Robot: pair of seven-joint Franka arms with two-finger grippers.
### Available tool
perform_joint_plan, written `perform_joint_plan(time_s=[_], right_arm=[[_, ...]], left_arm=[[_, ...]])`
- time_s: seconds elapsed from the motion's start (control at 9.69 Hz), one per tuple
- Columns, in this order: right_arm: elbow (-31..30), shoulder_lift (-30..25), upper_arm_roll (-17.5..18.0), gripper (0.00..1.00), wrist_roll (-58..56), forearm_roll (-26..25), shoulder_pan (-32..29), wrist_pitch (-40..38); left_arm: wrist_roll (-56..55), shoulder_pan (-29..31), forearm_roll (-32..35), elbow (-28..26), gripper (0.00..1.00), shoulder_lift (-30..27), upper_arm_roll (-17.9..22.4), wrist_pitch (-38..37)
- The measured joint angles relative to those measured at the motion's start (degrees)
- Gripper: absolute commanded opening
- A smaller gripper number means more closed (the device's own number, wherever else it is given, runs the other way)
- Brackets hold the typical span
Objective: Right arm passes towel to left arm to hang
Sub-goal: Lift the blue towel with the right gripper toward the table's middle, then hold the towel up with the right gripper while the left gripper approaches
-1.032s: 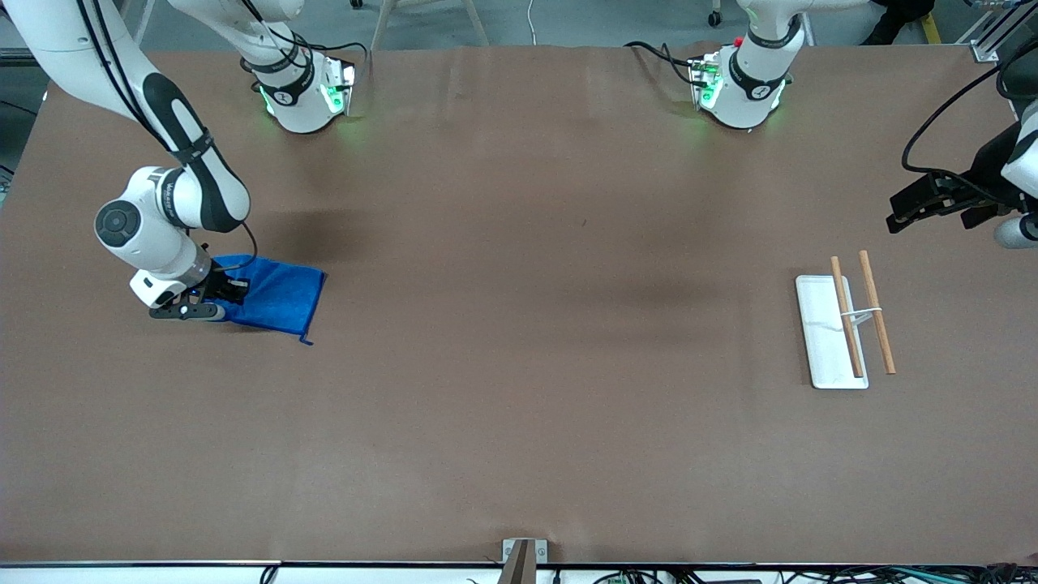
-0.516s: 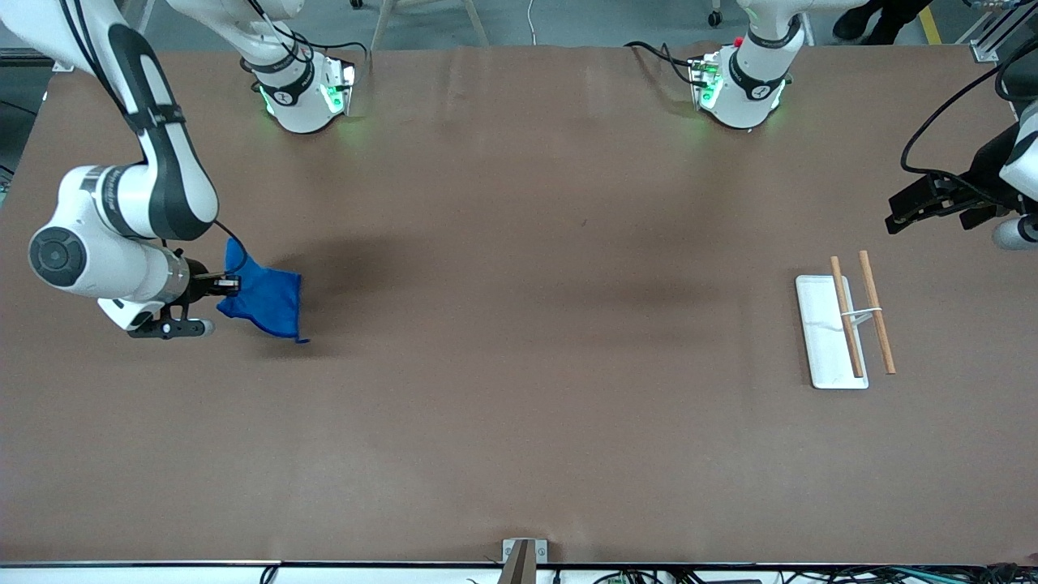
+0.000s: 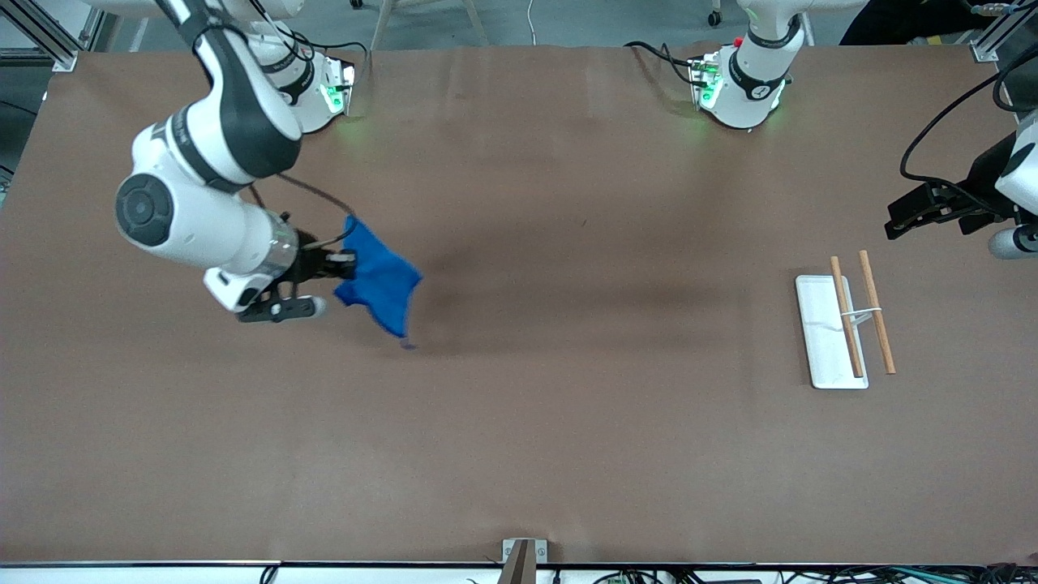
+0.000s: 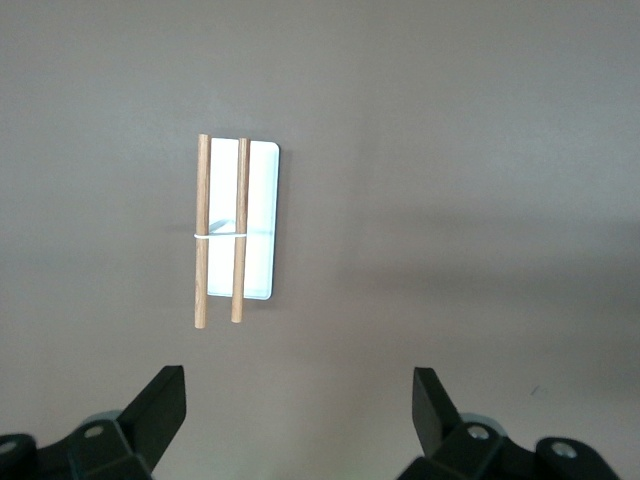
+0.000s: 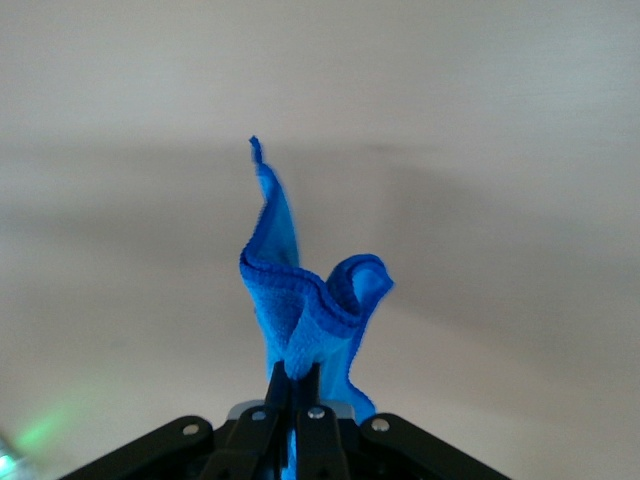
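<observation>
Toward the right arm's end of the table: right arm reaching out from its green-lit base, with right gripper up in the air over the brown table, fingers pressed together on one bunched edge of the towel. Bright blue cloth hanging free from that pinch, clear of the tabletop, draping down and away from the fingertips, narrowing to a point with a small dark loop dangling at the lowest corner. From the right wrist view, same towel crumpled directly ahead of the closed fingertips, one thin corner trailing away. Small dark lettering on the arm's white shell, too small to read. Bare brown surface through the middle. Toward the left arm's end: white rack base lying on the table, with two wooden rods side by side above it, joined by a thin white crosspiece. Left arm waiting there, left gripper in the air over the table near the rack, fingers spread wide apart, holding nothing, rack visible between them.
</observation>
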Motion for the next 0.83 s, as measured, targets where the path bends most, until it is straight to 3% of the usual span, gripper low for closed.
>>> perform_joint_plan(time_s=[0.31, 0.41, 0.83], right_arm=[[2.1, 0.9, 6.6, 0.01, 0.1, 15.6, 1.7, 7.7], [2.4, 2.1, 8.0, 0.01, 0.1, 19.5, 3.7, 12.4], [8.4, 10.2, 12.1, 0.01, 0.3, 28.1, 12.0, 27.3]], left_arm=[[0.0, 0.0, -1.5, 0.1, 1.0, 0.1, -0.1, 0.0], [0.0, 0.1, -5.5, 0.1, 1.0, 0.1, -0.1, 0.0], [6.4, 3.7, -21.9, -1.0, 1.0, 1.5, 0.0, 0.6]])
